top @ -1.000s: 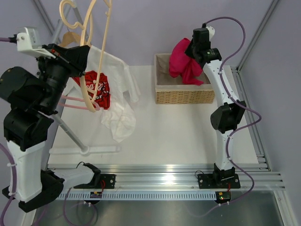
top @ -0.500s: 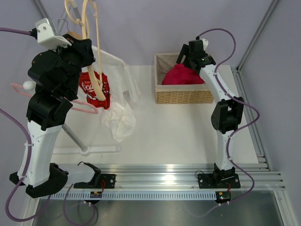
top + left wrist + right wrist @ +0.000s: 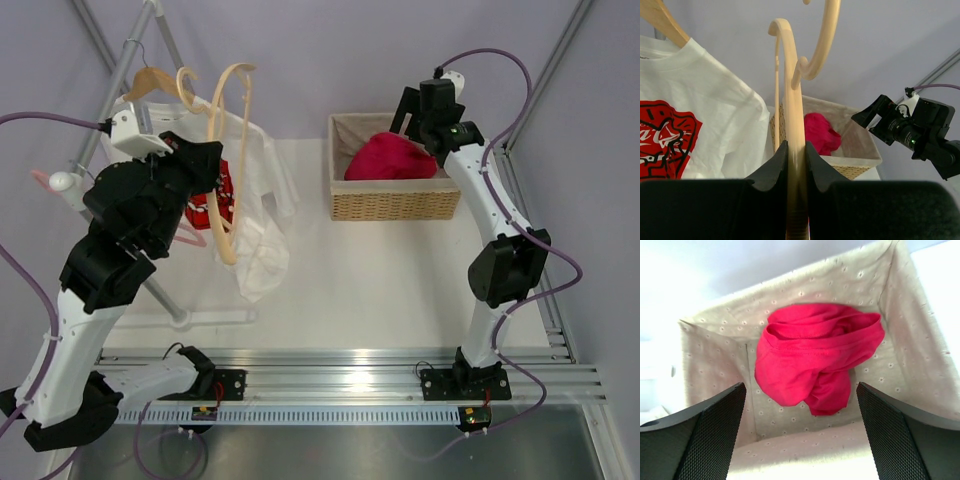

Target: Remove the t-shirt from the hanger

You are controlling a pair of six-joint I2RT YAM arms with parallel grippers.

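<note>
The magenta-red t-shirt (image 3: 392, 157) lies bunched inside the wicker basket (image 3: 395, 205), off the hanger. In the right wrist view the t-shirt (image 3: 810, 360) rests on the basket's flowered lining. My right gripper (image 3: 416, 108) hangs above it, open and holding nothing; its fingers (image 3: 715, 425) stand wide apart around the view of the shirt. My left gripper (image 3: 205, 165) is shut on the cream-yellow hanger (image 3: 228, 170), which it holds bare in the air at the left. In the left wrist view the hanger (image 3: 792, 100) runs up between the jaws of the left gripper (image 3: 796, 146), its hook at the top.
A white t-shirt with a red logo (image 3: 255, 190) hangs on a brown wooden hanger (image 3: 150, 80) from the rack at the back left. A pink hanger (image 3: 190, 238) sits behind my left arm. The rack's slanted pole (image 3: 160, 290) meets its base on the table's left side.
My right gripper opened and let the magenta t-shirt fall into the basket, then moved a little to the right. My left arm swung the bare hanger down and to the right.
</note>
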